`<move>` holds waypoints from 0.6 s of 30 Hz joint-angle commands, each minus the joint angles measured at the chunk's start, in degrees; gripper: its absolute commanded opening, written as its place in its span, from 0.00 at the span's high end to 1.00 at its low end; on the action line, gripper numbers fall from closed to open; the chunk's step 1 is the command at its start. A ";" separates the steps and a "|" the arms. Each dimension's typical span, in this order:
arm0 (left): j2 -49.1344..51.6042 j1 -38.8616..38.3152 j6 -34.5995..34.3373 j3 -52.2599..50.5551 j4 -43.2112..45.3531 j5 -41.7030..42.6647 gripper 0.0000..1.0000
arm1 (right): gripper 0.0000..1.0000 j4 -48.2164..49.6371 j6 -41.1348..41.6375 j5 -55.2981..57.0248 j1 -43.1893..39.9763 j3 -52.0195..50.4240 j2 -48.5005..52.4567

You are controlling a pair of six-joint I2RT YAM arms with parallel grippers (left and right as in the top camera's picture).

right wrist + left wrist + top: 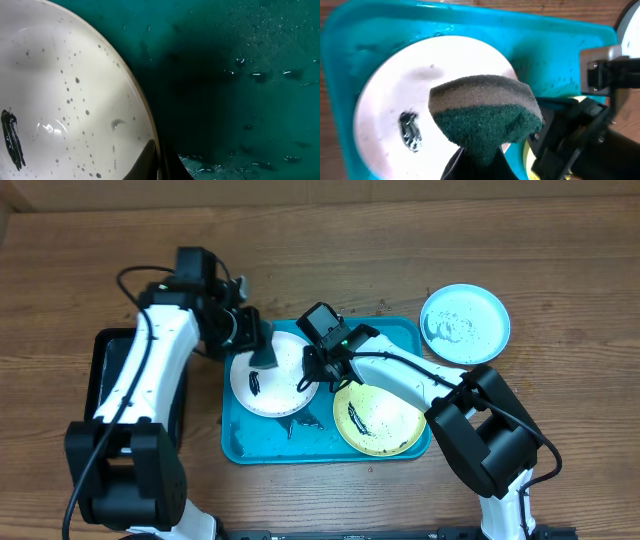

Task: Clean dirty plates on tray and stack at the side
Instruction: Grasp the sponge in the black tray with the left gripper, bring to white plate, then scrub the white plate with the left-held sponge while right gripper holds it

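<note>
A green and grey sponge (485,117) fills the left wrist view, pinched from above by the left gripper (261,350), whose jaws are clamped on it. The sponge hangs just over the white plate (272,388), near that plate's far edge. This plate lies in the left half of the blue tray (275,448), which sits in the middle of the desk. A dark smear (410,131) marks the plate's left part, and small dark specks dot its white surface.

The right gripper (159,162) meets the same plate at its right edge. One finger lies over the rim and the other on the tray side, so the jaws look closed on the rim.

The yellow-green plate (385,425), with a dark smear of its own, lies in the tray's near right corner, just beside the white plate. The tray floor looks wet, with droplets and dark bits.

The light blue plate (465,323) rests on the wood off the tray, toward the desk's far right. A black tray (100,375) sits near the left edge.
</note>
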 commanded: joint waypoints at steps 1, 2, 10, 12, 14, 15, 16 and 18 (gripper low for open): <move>-0.81 -3.63 -4.31 -5.35 3.93 0.61 0.96 | 0.96 0.57 1.07 1.57 0.04 0.94 1.77; -0.81 -4.31 -6.14 -6.43 4.81 -0.07 0.96 | 0.96 0.61 1.07 1.57 0.04 0.94 1.77; -0.37 -5.97 -11.52 -12.94 12.41 -5.03 0.96 | 0.96 -0.07 1.05 1.62 0.04 0.94 1.77; -0.35 -5.79 -12.17 -13.40 12.59 -7.23 0.96 | 0.96 -0.04 1.05 1.60 0.04 0.94 1.77; -0.11 -5.77 -12.13 -13.49 12.90 -8.46 0.96 | 0.96 -0.04 1.05 1.60 0.04 0.94 1.77; -0.02 -5.77 -12.13 -13.53 13.38 -8.46 0.96 | 0.96 -0.04 1.05 1.60 0.04 0.94 1.77; 0.31 -5.86 -12.15 -13.60 14.23 -8.41 0.96 | 0.96 0.04 1.05 1.62 0.04 0.94 1.77; 1.18 -5.88 -12.74 -13.60 15.41 -8.00 0.96 | 0.96 0.24 1.05 1.60 0.04 0.94 1.77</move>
